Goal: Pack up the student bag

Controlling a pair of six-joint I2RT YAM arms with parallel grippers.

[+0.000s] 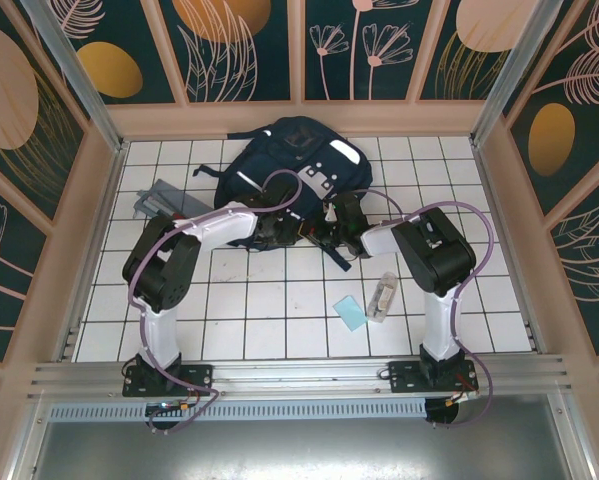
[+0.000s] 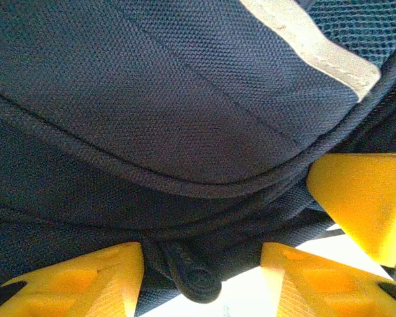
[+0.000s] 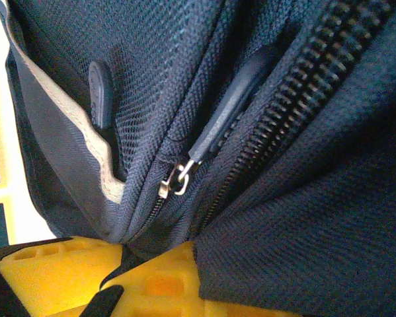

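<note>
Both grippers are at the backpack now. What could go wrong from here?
1. The left gripper is open either side of a dark round pull; closing could nip backpack fabric instead.
2. The right gripper looks shut on just a fold beside the zipper; a tug may slip it or drag the backpack.
3. The clear container and light-blue card lie close beside the right arm; a swing could sweep them.

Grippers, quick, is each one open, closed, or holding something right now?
Left gripper: open, jaws astride the edge of the student bag, not pinching it.
Right gripper: closed, pinching student bag fabric.
</note>
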